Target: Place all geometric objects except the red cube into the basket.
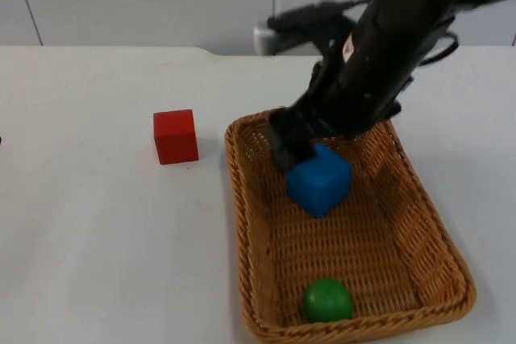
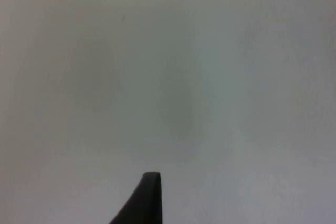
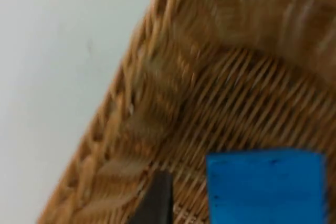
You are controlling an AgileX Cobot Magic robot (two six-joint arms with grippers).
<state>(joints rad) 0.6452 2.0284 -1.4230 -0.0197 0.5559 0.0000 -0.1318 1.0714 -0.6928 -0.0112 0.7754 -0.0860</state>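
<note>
Blue rigid cube (image 1: 319, 180) inside woven wicker basket (image 1: 250, 231); right gripper (image 1: 297, 149) fingers are open, not holding it; probably light, unbreakable.

Even, bright overhead light; the red cube (image 1: 176, 136) throws a soft shadow toward 5 o'clock. The wicker basket (image 3: 131, 129) weave smears with motion blur.

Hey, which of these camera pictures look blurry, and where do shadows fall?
Right wrist view: the woven wicker basket is smeared by motion, the blue cube a little sharper. Left wrist view: faint soft shadows on the white table. Top view: the red cube casts a faint shadow.
</note>
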